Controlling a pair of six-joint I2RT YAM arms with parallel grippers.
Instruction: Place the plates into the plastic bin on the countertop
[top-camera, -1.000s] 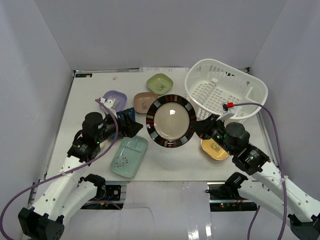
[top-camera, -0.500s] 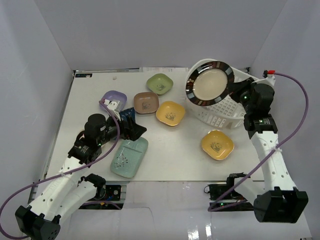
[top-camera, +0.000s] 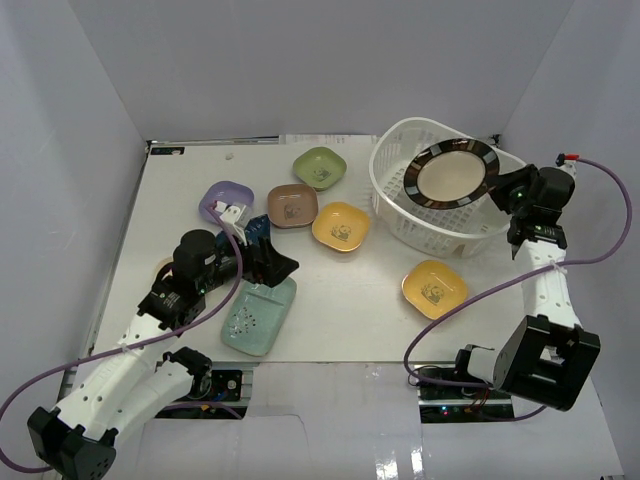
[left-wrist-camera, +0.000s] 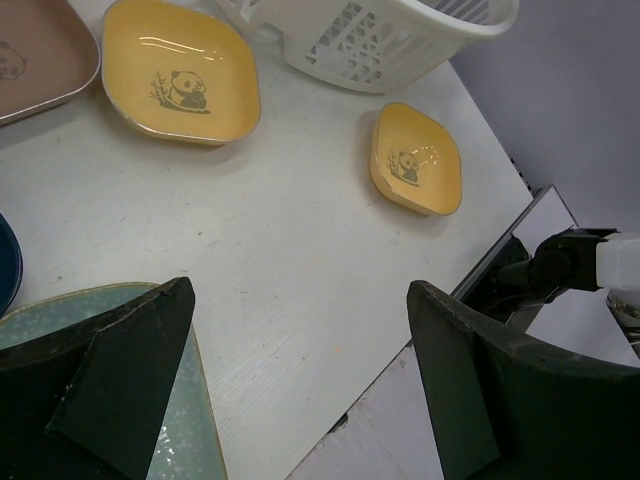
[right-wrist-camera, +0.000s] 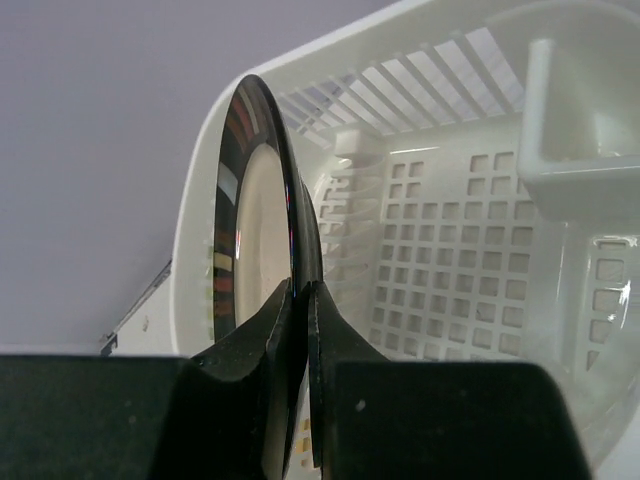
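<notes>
— Where is your right gripper (top-camera: 503, 193)?

— I have it clenched on the rim of the large round plate (top-camera: 452, 176). From my wrist camera the plate (right-wrist-camera: 250, 250) stands edge-on in the gripper (right-wrist-camera: 300, 290), tilted over the opening of the plastic bin (top-camera: 398, 205). The bin's perforated base and slotted wall (right-wrist-camera: 430, 250) lie just beyond the plate's edge, with open room to the right of it.

— And the left?

— My left gripper (left-wrist-camera: 300, 300) is released, jaws spread wide, hanging over the edge of the teal tray (left-wrist-camera: 195, 425). Ahead of it I see bare table (left-wrist-camera: 300, 230). The yellow dish (left-wrist-camera: 180, 85) lies ahead-left. The orange dish (left-wrist-camera: 415, 158) lies ahead-right, near the table's edge. The two dishes are well apart, with open surface between them.
</notes>
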